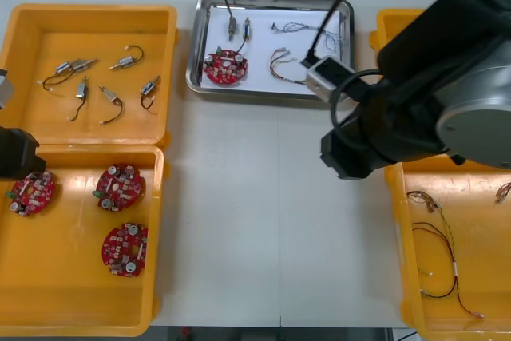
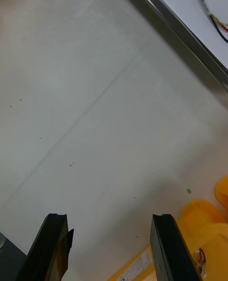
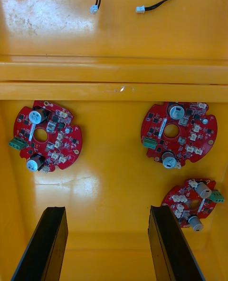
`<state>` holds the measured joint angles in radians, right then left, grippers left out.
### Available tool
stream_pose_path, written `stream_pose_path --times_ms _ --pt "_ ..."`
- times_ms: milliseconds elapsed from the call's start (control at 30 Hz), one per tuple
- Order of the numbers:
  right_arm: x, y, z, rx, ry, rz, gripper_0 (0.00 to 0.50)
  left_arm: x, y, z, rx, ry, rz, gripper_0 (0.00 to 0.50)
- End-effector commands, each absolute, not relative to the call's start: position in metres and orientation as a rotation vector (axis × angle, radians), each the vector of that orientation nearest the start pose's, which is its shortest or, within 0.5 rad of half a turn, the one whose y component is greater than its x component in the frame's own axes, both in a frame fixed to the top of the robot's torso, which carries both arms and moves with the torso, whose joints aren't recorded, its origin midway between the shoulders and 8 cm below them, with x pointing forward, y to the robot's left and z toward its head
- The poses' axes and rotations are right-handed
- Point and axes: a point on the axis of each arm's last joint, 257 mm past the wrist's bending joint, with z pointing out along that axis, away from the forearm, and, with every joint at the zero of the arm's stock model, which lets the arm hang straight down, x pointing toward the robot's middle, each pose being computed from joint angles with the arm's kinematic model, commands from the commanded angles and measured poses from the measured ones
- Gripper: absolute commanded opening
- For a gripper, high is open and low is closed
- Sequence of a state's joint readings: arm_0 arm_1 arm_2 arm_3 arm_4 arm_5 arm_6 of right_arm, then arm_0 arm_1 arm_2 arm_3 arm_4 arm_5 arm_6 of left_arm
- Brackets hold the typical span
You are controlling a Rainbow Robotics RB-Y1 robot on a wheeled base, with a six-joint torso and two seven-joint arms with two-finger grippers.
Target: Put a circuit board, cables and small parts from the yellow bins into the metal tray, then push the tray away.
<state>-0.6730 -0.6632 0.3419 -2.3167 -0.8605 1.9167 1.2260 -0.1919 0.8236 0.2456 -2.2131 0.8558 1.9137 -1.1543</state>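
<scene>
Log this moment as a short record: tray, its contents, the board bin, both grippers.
Tray: shiny metal tray, far side of the light table
In tray: round red circuit board, small metal parts, red and yellow cable, twisted blue and white cable
Left near bin: yellow plastic bin holding three more red boards
Left gripper: jaws open, above those boards
Right gripper: jaws open, over the bare table near the tray's rim
</scene>
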Motion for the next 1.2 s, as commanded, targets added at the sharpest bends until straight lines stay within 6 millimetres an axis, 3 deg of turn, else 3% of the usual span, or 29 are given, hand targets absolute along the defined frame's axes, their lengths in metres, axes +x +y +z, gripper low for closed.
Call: stream_pose_path --times_ms 33,233,333,667,933,1200 --pt "0.389 -0.19 -0.121 -0.661 2.49 0.031 0.5 0.372 0.382 -0.145 -0.058 2.655 0.118 0.5" --pt "0.385 -0.25 -0.124 -0.414 2.537 0.034 0.5 0.372 0.382 -0.145 -0.058 2.655 0.118 0.5" --pt "0.383 -0.289 -0.127 -0.273 2.564 0.017 0.5 0.372 0.382 -0.145 -0.058 2.655 0.118 0.5" --pt "0.368 -0.377 -0.141 0.021 2.641 -0.014 0.5 0.372 0.382 -0.145 -0.058 2.655 0.118 0.5" --pt "0.36 -0.415 -0.145 0.113 2.679 -0.064 0.5 0.372 0.382 -0.145 -0.058 2.655 0.118 0.5" --pt "0.357 -0.425 -0.142 0.046 2.678 -0.1 0.5 0.372 0.382 -0.145 -0.058 2.655 0.118 0.5"
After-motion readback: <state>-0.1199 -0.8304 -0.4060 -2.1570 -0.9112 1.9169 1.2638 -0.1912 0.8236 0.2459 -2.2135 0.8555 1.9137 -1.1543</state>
